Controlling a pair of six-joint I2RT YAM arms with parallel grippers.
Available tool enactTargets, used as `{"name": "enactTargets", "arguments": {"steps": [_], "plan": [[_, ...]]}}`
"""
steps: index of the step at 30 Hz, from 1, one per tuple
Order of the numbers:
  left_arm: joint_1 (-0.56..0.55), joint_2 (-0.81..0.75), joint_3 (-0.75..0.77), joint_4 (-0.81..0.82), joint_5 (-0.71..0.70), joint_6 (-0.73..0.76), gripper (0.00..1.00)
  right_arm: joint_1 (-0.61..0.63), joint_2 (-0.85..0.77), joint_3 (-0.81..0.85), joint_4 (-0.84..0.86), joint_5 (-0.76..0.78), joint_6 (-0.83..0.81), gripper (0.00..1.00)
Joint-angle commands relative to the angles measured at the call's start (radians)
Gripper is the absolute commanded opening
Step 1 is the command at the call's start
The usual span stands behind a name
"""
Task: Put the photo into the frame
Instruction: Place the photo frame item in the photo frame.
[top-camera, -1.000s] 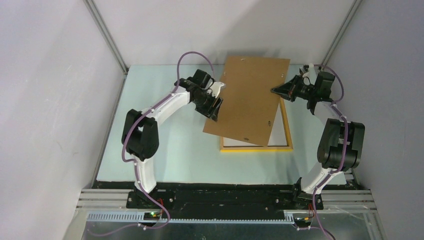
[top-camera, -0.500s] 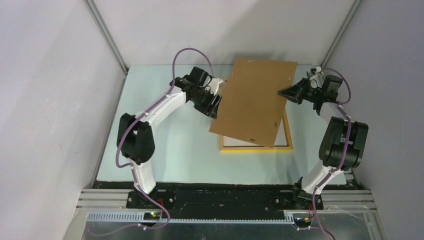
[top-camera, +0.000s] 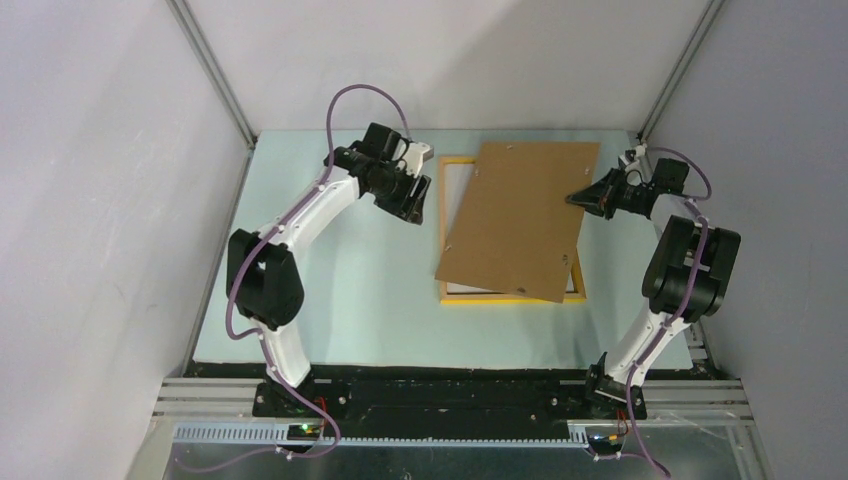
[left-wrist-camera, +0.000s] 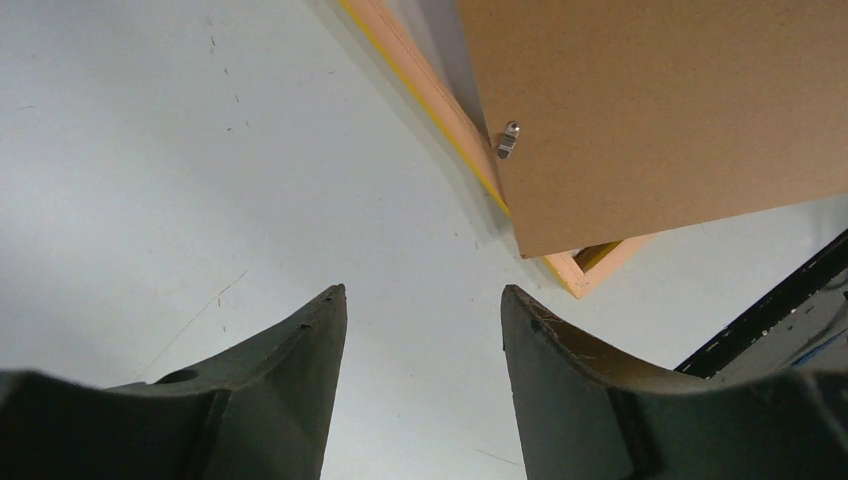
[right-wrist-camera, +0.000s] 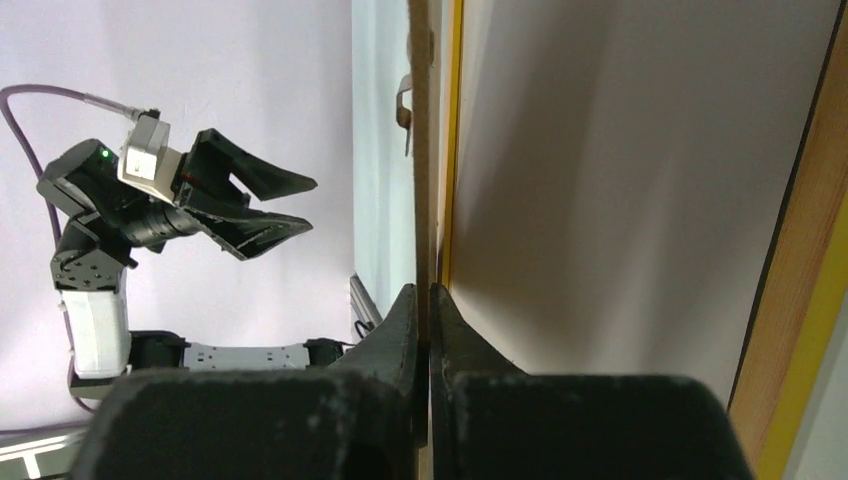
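The frame (top-camera: 442, 225), with narrow yellow-orange edges, lies flat on the pale table. A white sheet (top-camera: 456, 195) fills it, apparently the photo face down; no picture side shows. A brown backing board (top-camera: 515, 220) slants over most of the frame, with my right gripper (top-camera: 576, 199) shut on its right edge. In the right wrist view the gripper (right-wrist-camera: 428, 288) pinches the thin board (right-wrist-camera: 421, 150) beside the frame's yellow rail (right-wrist-camera: 452, 150). My left gripper (top-camera: 418, 200) stands open and empty left of the frame, over bare table (left-wrist-camera: 422, 292), apart from the board (left-wrist-camera: 660, 100) and the frame's corner (left-wrist-camera: 585, 275).
A small metal clip (left-wrist-camera: 508, 140) sits on the board near its corner. Grey walls close in the table on three sides, with aluminium posts (top-camera: 215, 75) at the back corners. A black rail (top-camera: 450, 385) runs along the near edge.
The board has swung right and settled lower over the frame, uncovering the frame's left side. My left gripper has drawn back left, away from the board's edge. The right gripper keeps its grip.
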Motion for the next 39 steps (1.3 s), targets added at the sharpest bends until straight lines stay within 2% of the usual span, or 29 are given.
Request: {"name": "enactTargets", "arguments": {"steps": [1,7,11,23,39], "plan": [[0.002,-0.029,0.043,0.01,-0.021,0.018,0.63,-0.004,0.039,0.138,-0.243,-0.093,-0.185,0.0],[0.002,0.001,0.052,0.009,-0.027,0.013,0.63,-0.004,0.173,0.367,-0.676,-0.105,-0.454,0.0],[0.004,0.02,0.064,0.008,-0.032,0.009,0.62,-0.005,0.245,0.485,-0.787,-0.112,-0.535,0.0],[0.004,0.049,0.09,0.009,-0.049,-0.005,0.62,0.034,0.38,0.643,-0.883,-0.159,-0.561,0.0],[0.003,0.057,0.093,0.009,-0.06,-0.004,0.62,0.086,0.512,0.786,-0.917,-0.188,-0.565,0.0]]}}
